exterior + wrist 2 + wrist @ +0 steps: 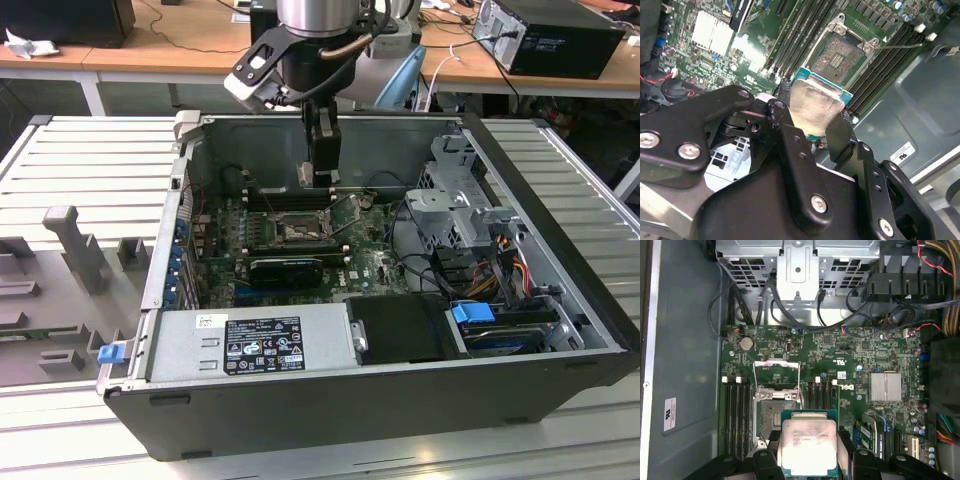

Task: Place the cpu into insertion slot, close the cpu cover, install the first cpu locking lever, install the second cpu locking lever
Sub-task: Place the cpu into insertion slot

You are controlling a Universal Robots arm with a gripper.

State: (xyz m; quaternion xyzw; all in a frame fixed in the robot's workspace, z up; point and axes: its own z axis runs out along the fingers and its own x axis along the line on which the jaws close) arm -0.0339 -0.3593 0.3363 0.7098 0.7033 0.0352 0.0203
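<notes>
A grey power supply [250, 340] and a blue tab [473, 313] sit inside the open computer case [400, 400].

Black hand [322, 178] hangs inside the open grey metal computer case [400, 400], at 1 o'clock from the dark-framed square insertion slot [297, 229].

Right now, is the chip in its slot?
Out. The gripper holds the cpu above the board; the slot shows bare pins, its cover flipped open.

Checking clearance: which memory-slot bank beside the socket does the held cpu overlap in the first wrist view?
The bank between insertion slot and finned heatsink: the cpu in the end effector covers its slot ends; the case-wall bank lies uncovered.
</notes>
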